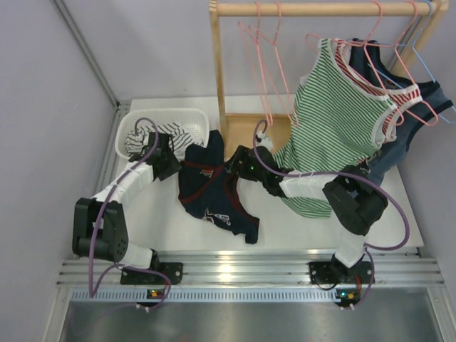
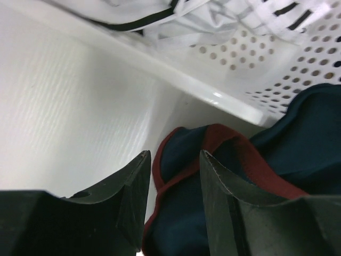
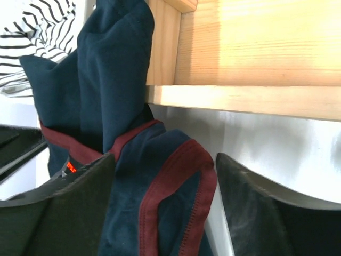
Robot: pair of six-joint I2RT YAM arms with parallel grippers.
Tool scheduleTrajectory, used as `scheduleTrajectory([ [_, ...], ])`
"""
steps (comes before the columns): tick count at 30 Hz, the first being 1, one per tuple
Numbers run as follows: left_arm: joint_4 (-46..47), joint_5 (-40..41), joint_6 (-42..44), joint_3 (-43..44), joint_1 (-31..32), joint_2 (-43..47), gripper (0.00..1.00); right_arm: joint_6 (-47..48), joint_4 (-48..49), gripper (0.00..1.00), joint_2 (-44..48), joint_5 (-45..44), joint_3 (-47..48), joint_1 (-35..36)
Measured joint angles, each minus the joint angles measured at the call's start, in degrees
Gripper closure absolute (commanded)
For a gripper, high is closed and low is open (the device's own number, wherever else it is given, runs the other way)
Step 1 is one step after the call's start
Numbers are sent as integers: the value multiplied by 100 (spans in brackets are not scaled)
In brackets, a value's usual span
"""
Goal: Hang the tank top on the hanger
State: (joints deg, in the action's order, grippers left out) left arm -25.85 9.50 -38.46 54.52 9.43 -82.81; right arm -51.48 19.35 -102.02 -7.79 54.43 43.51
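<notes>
**A:** While the jersey [image 1: 214,191] lies crumpled on the bench [image 1: 292,228], can any of the job be called done?

**B:** None of the hanging itself, I would say. The jersey sits between the two arms, just beside the basket [image 1: 194,116], and no wire runs through it. The pink hanger [image 1: 260,43] hangs bare on the rail [image 1: 320,8], well apart from the cloth.

**A:** And the jaws?

**B:** On the left arm [image 1: 132,182], the wrist view shows them apart, astride a maroon-trimmed strap [image 2: 224,141] near the basket wall. Cloth sits between them, but I see no pinch. On the right arm [image 1: 303,187] they stand wide. A trimmed fold of the jersey lies between them, and bare bench shows before the far finger. So both are open and nothing is held.

**A:** So where are we?

**B:** Early, by my reading. Each arm is placed at one side of the jersey's upper edge, which looks like the lead-up to a two-point lift. What is left: close on the cloth, raise and spread it, bring it to the hanger, feed the wire through the neck and seat both shoulders.

**A:** Any doubt?

**B:** I cannot tell which opening each strap borders, because the cloth is too bunched. The striped top [image 1: 335,121] already fills a hanger on the rail, and that one is not ours.
</notes>
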Motion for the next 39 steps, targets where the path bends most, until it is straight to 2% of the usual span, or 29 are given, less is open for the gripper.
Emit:
scheduleTrajectory([
  [1, 107, -76, 55, -2, -11, -50, 53, 7, -17, 36, 0, -11, 0, -2],
  [5, 608, -365, 162, -92, -28, -68, 53, 90, -59, 58, -9, -35, 24, 0],
  [6, 682, -424, 190, -96, -31, -68, 53, 114, -85, 68, -22, -35, 52, -2],
  [10, 833, -551, 264, -96, -35, -68, 53, 227, -133, 82, -59, -37, 125, 0],
  [13, 839, -612, 275, -96, -35, -61, 52, 267, -140, 86, -50, -90, 92, 17],
  [17, 824, -667, 302, -96, -35, 48, 48, 302, -55, 88, 74, -214, -247, 114],
  [24, 826, -730, 275, -94, -35, 70, 47, 393, -37, 91, 291, -431, -673, 345],
  [31, 828, -968, 245, 13, -39, -138, 52, 492, 7, 92, 599, -573, -907, 380],
  [33, 824, -1003, 262, 13, -39, -149, 58, 509, 11, 92, 678, -595, -984, 398],
  [35, 785, -1010, 289, 66, -39, -190, 60, 533, -4, 92, 715, -605, -1019, 409],
  [36, 761, -1008, 304, 118, -39, -236, 65, 540, -4, 92, 715, -612, -1021, 409],
  [39, 728, -949, 365, 219, -39, -337, 68, 544, -4, 92, 715, -612, -1021, 411],
])
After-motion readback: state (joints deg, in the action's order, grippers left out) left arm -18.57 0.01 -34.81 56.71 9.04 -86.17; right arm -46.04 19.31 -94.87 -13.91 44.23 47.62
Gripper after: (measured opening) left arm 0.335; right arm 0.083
